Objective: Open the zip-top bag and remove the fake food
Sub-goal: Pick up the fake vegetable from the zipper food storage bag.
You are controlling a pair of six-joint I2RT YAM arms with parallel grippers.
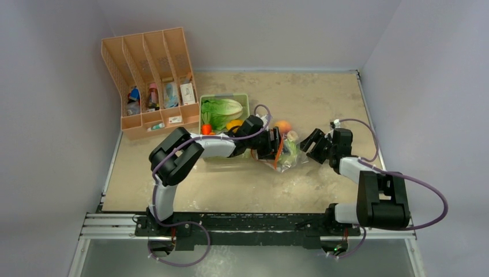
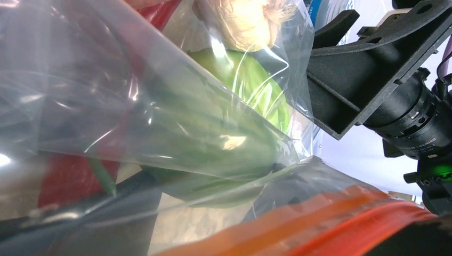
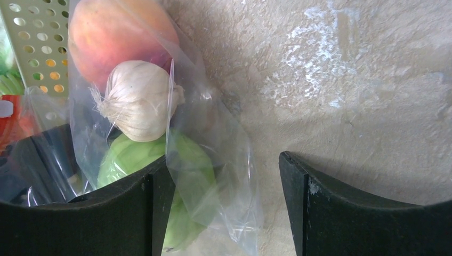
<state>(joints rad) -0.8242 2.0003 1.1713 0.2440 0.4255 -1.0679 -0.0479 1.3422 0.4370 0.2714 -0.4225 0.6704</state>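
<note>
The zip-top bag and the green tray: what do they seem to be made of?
Zip-top bag: thin clear plastic film, glossy; it creases and catches glints. Its zip strip looks like thicker orange plastic. Green tray: probably rigid plastic, matte; its wall has rows of round holes.

left gripper [image 1: 272,143]: jaws hidden by zip-top bag [image 1: 288,156] | peach [image 3: 114,37]: cut off at top

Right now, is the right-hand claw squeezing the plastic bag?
No, the right gripper stands open, with the zip-top bag lying loose beside one finger.
</note>
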